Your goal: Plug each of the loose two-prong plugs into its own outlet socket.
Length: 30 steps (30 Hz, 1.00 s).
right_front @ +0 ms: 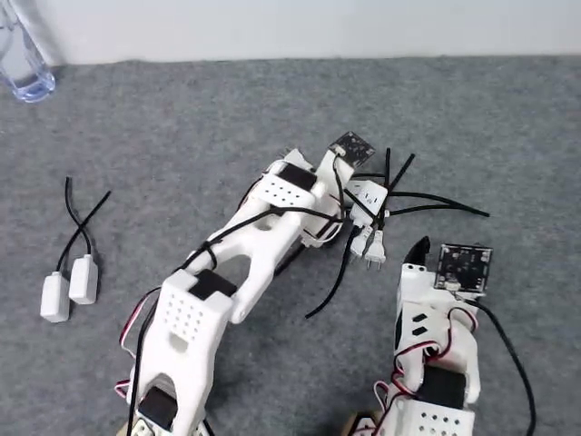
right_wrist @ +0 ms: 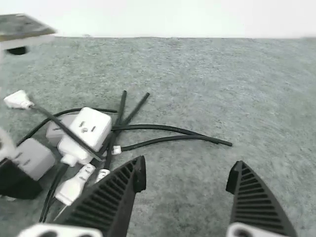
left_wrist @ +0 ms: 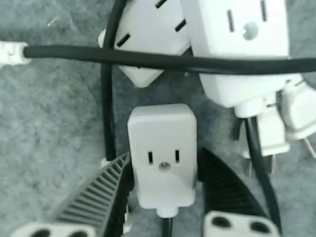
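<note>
socket in left jaws, cord cropped

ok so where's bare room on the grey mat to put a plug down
Free: the grey mat between the two white blocks on black cords and the left arm, and the far side past the loose black cords. Crowded: the white outlet sockets at centre, where the left gripper clamps one small socket block, open right gripper nearby.
</note>
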Each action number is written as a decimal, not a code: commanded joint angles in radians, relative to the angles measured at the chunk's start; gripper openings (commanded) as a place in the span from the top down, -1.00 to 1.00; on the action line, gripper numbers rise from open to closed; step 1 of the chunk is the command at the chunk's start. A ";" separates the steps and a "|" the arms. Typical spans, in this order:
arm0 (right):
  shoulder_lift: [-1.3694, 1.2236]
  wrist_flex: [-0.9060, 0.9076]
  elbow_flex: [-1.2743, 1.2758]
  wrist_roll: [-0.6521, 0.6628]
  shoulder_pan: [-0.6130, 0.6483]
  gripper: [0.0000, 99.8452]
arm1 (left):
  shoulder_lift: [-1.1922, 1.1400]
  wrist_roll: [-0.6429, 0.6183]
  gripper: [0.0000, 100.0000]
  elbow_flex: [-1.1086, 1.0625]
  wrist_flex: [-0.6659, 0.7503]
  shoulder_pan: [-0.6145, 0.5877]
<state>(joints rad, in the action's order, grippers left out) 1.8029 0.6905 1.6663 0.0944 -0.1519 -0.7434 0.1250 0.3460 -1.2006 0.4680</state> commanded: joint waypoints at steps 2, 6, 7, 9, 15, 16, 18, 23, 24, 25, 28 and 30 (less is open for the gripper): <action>-0.002 -0.010 0.017 0.032 0.013 0.44 | -0.038 -0.005 0.95 0.111 -0.049 0.012; -0.004 -0.010 0.017 0.032 0.013 0.44 | -0.032 -0.008 0.97 0.114 -0.049 0.023; -0.004 -0.010 0.018 0.032 0.013 0.44 | -0.031 -0.008 0.98 0.122 -0.060 0.028; -0.013 -0.015 0.018 0.032 0.013 0.44 | 0.000 -0.005 0.98 0.170 -0.141 0.044; -0.160 -0.156 0.023 0.040 0.013 0.44 | 0.172 -0.002 0.98 0.369 -0.443 0.098; -0.186 -0.180 0.023 0.040 0.013 0.44 | 0.204 -0.002 0.98 0.397 -0.488 0.095; -0.226 -0.217 0.023 0.040 0.013 0.44 | 0.265 0.003 0.98 0.433 -0.560 0.074; -0.255 -0.245 0.023 0.041 0.013 0.44 | 0.493 0.032 0.98 0.326 -0.557 -0.063; -0.255 -0.245 0.023 0.041 0.013 0.44 | 0.539 0.032 0.98 0.288 -0.557 -0.092; -0.255 -0.245 0.023 0.041 0.013 0.44 | 0.591 0.032 0.98 0.246 -0.557 -0.120; -0.255 -0.245 0.023 0.041 0.013 0.44 | 0.733 0.040 0.98 0.114 -0.555 -0.213; -0.255 -0.245 0.023 0.041 0.013 0.44 | 0.819 0.098 0.98 0.035 -0.555 -0.279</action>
<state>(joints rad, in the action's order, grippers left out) 1.5528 0.4664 1.6755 0.1266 -0.1442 -0.1343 0.1496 0.4994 -1.7285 0.3023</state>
